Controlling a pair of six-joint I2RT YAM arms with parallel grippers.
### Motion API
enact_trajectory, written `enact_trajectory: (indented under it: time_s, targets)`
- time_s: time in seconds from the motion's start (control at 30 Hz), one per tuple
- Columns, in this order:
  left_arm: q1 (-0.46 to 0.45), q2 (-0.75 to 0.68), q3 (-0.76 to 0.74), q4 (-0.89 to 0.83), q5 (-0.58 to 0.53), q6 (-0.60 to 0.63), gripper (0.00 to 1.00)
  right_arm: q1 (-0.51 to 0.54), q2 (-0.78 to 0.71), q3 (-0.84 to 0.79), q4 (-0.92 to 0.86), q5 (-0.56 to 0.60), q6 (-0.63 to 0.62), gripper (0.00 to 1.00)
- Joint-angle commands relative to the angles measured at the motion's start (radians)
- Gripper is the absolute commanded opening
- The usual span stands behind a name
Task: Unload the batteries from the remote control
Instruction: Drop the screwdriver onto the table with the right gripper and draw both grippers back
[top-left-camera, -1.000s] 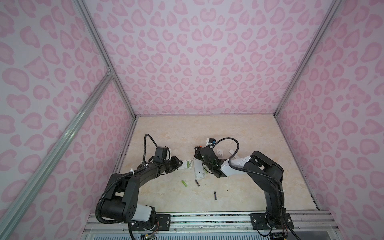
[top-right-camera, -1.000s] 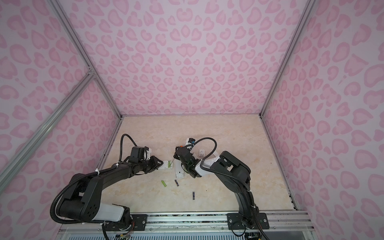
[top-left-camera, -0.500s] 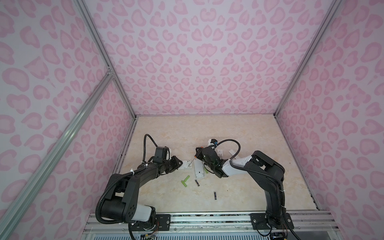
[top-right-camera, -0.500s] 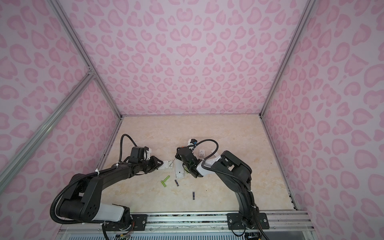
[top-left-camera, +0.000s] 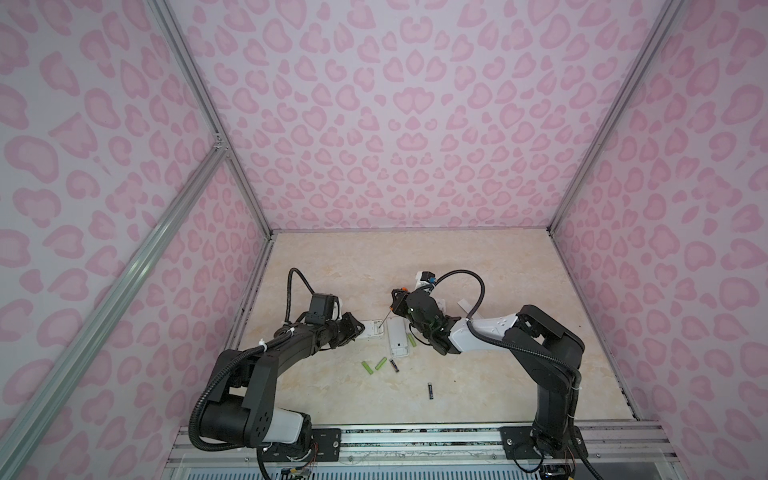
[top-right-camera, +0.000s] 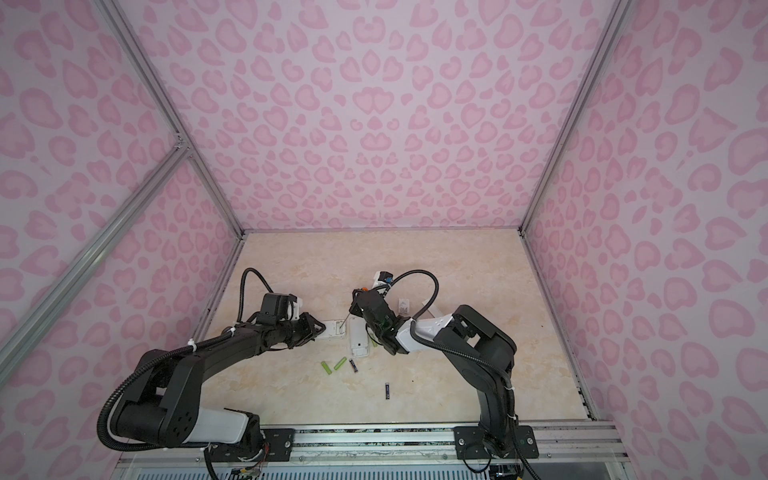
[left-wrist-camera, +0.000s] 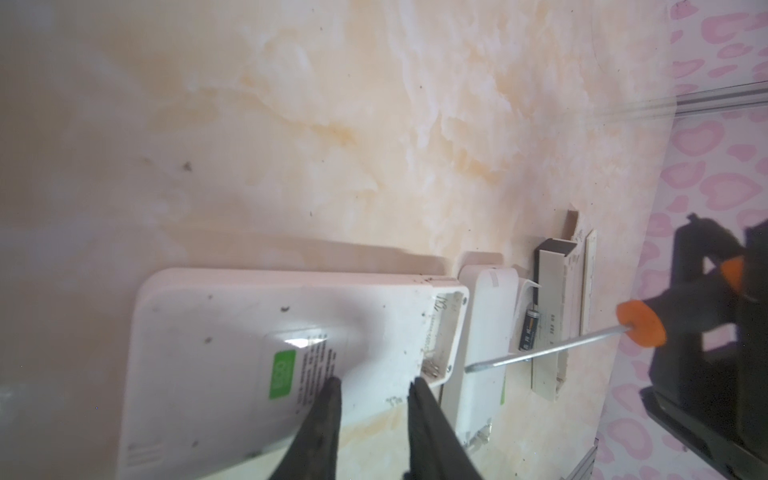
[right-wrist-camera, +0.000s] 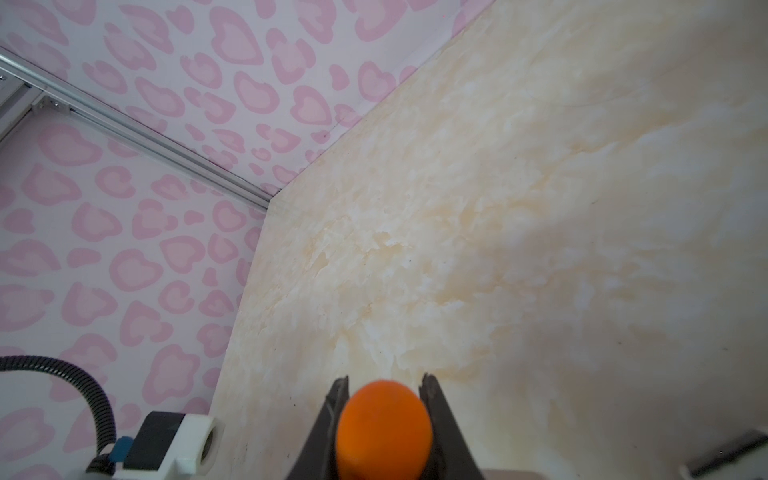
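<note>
left gripper (left-wrist-camera: 374, 384), part open, pins the remote (left-wrist-camera: 216, 332); right gripper (right-wrist-camera: 385, 380), clamped on the screwdriver (left-wrist-camera: 640, 330), should pry low and gently without slipping.

The remote (left-wrist-camera: 216, 332) bears a green sticker (left-wrist-camera: 282, 374) beside lines of fine print. Both are too blurred to read. No other marking is legible.

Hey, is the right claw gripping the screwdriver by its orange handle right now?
Yes, the right wrist view shows the right claw closed on the orange handle of the screwdriver.
</note>
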Motion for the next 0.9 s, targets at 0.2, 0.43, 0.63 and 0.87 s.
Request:
enact_trajectory:
  time_s: [0.2,0.43,0.63,0.87]
  targets:
    - [0.002,-0.066,0.076,-0.143,-0.024,0.052,0.42,-0.025,-0.164,0.041,-0.231,0.005,-0.299,0.0]
    - [0.003,-0.162,0.152,-0.27,-0.097,0.139,0.46,-0.168,-0.341,0.029,-0.575,-0.111,-0.407,0.0]
    - [0.002,-0.245,0.183,-0.345,-0.181,0.216,0.48,-0.373,-0.433,0.025,-0.954,-0.301,-0.488,0.0]
    - [0.006,-0.291,0.178,-0.384,-0.226,0.251,0.49,-0.426,-0.478,-0.046,-1.182,-0.332,-0.577,0.0]
